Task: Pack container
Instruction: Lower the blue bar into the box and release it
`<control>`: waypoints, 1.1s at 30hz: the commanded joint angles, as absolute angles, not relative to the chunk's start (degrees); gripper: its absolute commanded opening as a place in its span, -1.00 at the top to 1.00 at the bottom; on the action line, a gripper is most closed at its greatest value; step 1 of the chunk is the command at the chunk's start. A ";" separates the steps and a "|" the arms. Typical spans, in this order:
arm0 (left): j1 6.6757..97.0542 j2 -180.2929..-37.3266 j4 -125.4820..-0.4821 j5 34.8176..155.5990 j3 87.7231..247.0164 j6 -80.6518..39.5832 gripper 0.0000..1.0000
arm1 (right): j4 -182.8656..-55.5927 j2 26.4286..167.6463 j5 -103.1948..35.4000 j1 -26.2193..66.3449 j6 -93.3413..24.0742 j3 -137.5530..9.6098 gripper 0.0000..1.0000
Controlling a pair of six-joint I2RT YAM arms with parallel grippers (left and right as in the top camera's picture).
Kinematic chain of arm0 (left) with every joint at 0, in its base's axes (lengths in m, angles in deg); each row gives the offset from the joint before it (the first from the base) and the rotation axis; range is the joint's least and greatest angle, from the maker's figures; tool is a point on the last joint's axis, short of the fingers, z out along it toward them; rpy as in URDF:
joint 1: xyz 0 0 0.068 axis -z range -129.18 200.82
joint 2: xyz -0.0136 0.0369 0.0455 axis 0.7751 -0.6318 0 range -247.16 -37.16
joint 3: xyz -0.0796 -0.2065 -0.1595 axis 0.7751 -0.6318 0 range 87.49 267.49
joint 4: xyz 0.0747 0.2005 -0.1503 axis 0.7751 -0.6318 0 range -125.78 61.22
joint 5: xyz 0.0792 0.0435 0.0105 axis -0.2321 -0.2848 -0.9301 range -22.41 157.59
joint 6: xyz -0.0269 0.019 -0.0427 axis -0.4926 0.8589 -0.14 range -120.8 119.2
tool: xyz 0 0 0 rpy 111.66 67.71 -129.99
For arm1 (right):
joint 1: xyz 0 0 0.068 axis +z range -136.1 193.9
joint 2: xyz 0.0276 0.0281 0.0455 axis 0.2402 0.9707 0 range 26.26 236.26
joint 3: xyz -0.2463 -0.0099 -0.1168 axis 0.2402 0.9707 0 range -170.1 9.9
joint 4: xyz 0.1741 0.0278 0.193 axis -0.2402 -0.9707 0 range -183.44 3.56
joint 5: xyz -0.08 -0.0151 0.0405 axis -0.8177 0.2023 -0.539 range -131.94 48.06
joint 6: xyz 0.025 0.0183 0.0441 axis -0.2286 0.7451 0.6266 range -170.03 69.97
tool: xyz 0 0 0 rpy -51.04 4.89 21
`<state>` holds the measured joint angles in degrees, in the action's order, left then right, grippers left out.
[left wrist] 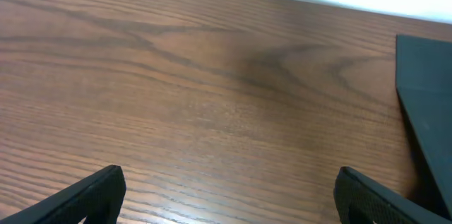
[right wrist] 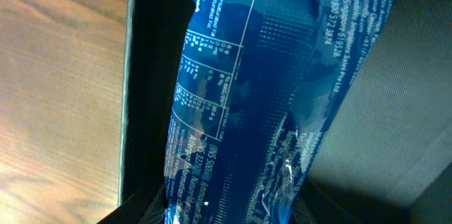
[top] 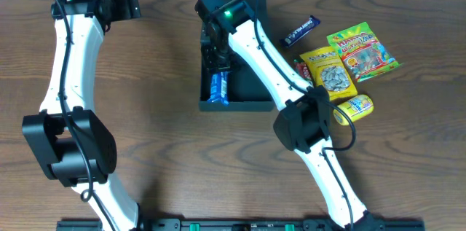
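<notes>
Closest to the lens, blue packet, running lengthwise straight ahead of the right pincer and filling most of the wrist view. Just left of it, the wall of the container, then bare bench beyond. Container directly beneath this pincer, packet lying inside along that wall, long axis parallel to it. Fingertips only just showing at the packet's near end; cannot tell whether clamped on it or already loose. Over wood, left pincer wide apart, holding nothing, with a corner of the container ahead and off to its right, well apart. Other snacks outside the container, on the side away from the packet's wall, near the right arm and far from the left. Judged stage: first item going in, most of the packing not yet done. Likely next call: letting go if not done, lifting straight up beside the wall to avoid dragging the packet, then reaching across the container toward the snacks, right arm clearly nearer.
</notes>
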<state>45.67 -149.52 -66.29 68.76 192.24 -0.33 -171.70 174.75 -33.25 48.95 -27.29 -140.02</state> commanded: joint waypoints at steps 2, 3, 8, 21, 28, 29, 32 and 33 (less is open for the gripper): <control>45.69 -149.37 -67.15 69.18 192.70 0.31 -0.91 | -169.66 174.49 -34.04 49.30 -25.63 -139.21 0.24; 45.69 -149.34 -67.34 69.18 192.70 0.31 -0.91 | -169.27 174.49 -34.08 49.30 -25.63 -139.21 0.24; 45.69 -149.37 -67.63 69.18 192.70 0.31 -0.91 | -168.16 174.49 -36.01 49.30 -25.63 -139.21 0.24; 45.69 -149.37 -67.82 69.15 192.70 0.31 -0.91 | -168.75 173.98 -35.31 49.08 -26.52 -139.30 -0.29; 45.69 -149.37 -68.72 69.64 192.70 0.33 -0.91 | -171.65 174.29 -37.17 47.61 -28.03 -137.62 0.96; 45.69 -149.37 -68.83 70.18 192.70 0.31 -0.91 | -171.15 174.29 -37.71 47.66 -28.05 -136.61 0.97; 45.69 -149.37 -68.89 70.82 192.70 0.31 -0.91 | -169.58 174.31 -37.84 47.92 -28.23 -132.24 0.97; 45.69 -149.37 -68.89 70.88 192.70 0.31 -0.91 | -169.34 174.31 -37.91 47.99 -28.23 -130.76 0.98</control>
